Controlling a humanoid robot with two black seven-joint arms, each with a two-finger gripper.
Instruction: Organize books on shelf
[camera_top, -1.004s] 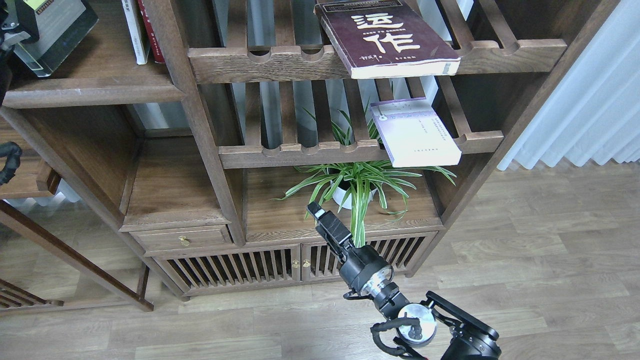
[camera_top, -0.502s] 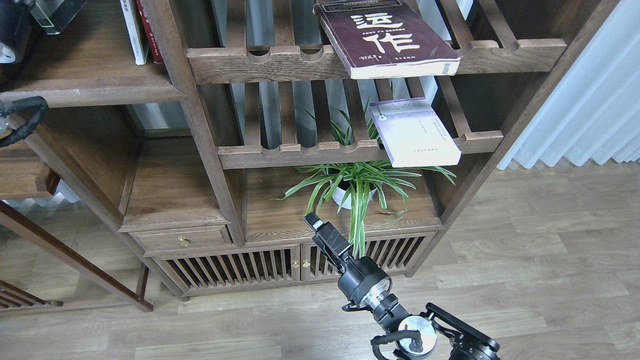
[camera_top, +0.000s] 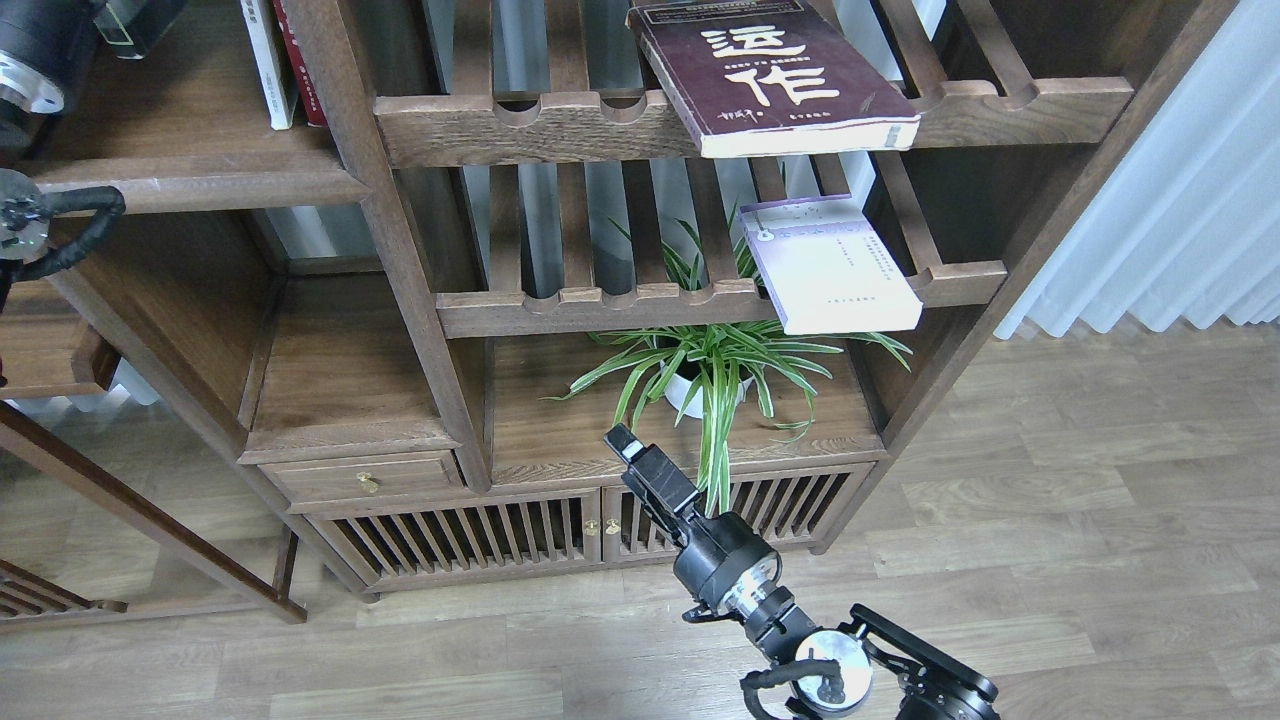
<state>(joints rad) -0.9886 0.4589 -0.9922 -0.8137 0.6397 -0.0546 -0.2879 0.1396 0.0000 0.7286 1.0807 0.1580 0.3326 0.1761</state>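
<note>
— Shelf? 
— Dark-brown wood, matt, visible grain. 
— Books? 
— Maroon book: glossy paper cover. Lavender book: matt paper. 
— Floor? 
— Grey wood-look planks, smooth. Right arm: black matt casing, shiny metal joints.

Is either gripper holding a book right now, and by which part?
Right gripper holds nothing. The left one is out of view; a dark book corner shows by that arm, hold unclear.

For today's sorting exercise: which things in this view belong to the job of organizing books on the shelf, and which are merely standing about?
Belong to the job:
maroon book
lavender book
black book, only a corner showing
white and red books, upright
flat shelf
slatted racks
right end effector

Standing about:
plant
drawer
curtain
</note>
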